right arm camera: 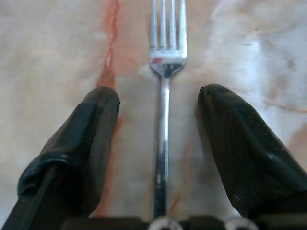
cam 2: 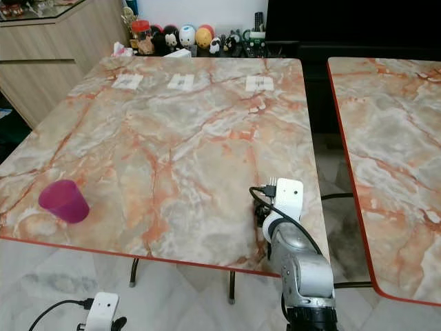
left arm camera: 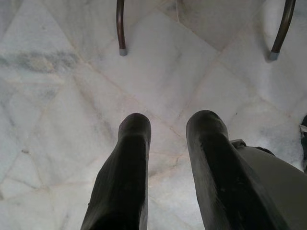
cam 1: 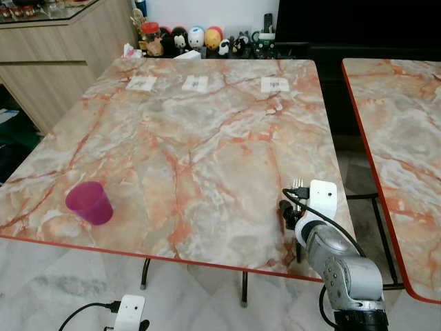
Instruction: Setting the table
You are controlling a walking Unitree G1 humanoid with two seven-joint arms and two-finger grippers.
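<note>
Your right gripper [right arm camera: 160,120], jaws parted astride the silver metal fork [right arm camera: 164,86], near surface edge: laid as cutlery.

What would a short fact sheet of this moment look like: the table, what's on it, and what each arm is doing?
Table: marble-patterned top with a red edge
Cup: purple cup near the front left edge, upright
Fork: silver fork flat on the table near the front right edge, tines pointing away from the robot
Right gripper: jaws open, one finger on each side of the fork handle, not closed on it
Left gripper: hangs low over the floor, jaws open and empty
Far edge: three small cards
</note>
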